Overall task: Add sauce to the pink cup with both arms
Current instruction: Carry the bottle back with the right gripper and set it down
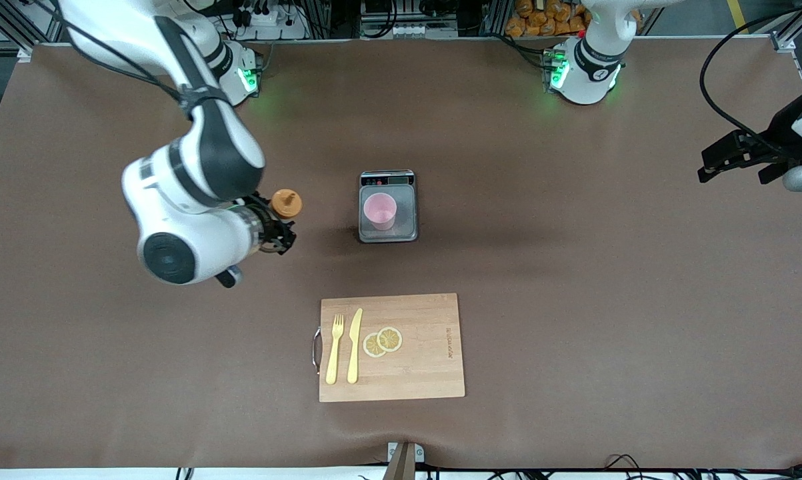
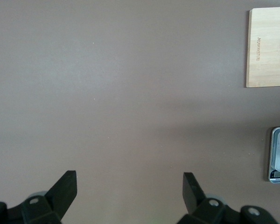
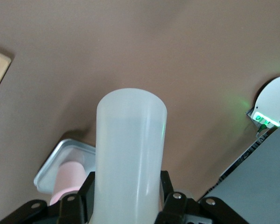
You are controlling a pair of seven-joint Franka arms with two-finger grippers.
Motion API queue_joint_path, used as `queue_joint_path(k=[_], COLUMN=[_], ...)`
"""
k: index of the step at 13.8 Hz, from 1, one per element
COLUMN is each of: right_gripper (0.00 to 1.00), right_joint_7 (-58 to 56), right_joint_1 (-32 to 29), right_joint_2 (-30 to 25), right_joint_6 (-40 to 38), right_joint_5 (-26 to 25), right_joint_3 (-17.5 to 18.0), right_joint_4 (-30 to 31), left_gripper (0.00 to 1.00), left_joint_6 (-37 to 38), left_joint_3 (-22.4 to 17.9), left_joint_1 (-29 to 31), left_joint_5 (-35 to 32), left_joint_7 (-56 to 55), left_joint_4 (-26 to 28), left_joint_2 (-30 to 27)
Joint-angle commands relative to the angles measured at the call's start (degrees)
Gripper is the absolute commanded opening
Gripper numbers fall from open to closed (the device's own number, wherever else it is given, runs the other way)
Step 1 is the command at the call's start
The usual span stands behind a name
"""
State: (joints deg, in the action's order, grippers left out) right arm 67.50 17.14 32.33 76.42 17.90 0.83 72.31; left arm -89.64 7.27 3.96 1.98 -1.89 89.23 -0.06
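Right end effector [image 1: 275, 230] is clamped around the body of the sauce [image 3: 130, 158], a translucent whitish squeeze bottle whose orange nozzle cap shows in the front view. It carries the bottle in the air over the brown surface [image 1: 574, 300], beside the scale [image 1: 388, 207] and toward the right arm's end of the surface. Gripping the soft body rather than the cap probably lets the fingers squeeze once the nozzle is aimed.

On the scale's steel platform stands the pink cup [image 1: 380, 211], upright with its rim open, presumably so the added sauce can be weighed. I judge the bottle is not yet over the cup.

Left end effector [image 2: 129, 186] waits with its fingers spread wide and nothing between them, over bare surface well apart from the scale, at the left arm's end.

Nearer to the front camera than the scale lies a wooden cutting board [image 1: 414, 373] bearing a yellow fork [image 1: 335, 349], a yellow knife [image 1: 355, 345] and two lemon slices [image 1: 383, 341]. A burned-in mark runs along the board's edge, too small to read. The scale's display shows nothing legible.
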Motion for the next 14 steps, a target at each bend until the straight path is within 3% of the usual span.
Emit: queue_joint_path(k=[1,7,9,14], right_gripper=[0.58,0.59,0.59,0.54], right_joint_7=[-10.8,-39.2,-44.4,-55.9], right_joint_1=[-6.4,-22.5,-24.9,-31.5], right_joint_2=[-7.1,-8.3,-7.6,-4.0], right_joint_6=[0.2,0.4,1.5,4.7], right_joint_5=[2.9,2.0,-2.0,-5.1], right_joint_3=[0.7,0.2,0.2,0.2], right_joint_4=[8.7,15.4,15.5,15.1], left_gripper=[1.00,1.00,1.00,1.00], left_joint_6=[0.3,0.4,0.5,0.6], left_joint_3=[1.3,2.0,2.1,2.1], left_joint_1=[-0.1,-0.2,0.0,0.2], left_joint_5=[1.2,1.2,1.1,0.6], left_joint_7=[-0.6,-0.7,-0.8,-3.7], left_joint_4=[1.5,2.4,2.7,2.6], left_joint_2=[-1.3,-1.2,-1.3,-2.6])
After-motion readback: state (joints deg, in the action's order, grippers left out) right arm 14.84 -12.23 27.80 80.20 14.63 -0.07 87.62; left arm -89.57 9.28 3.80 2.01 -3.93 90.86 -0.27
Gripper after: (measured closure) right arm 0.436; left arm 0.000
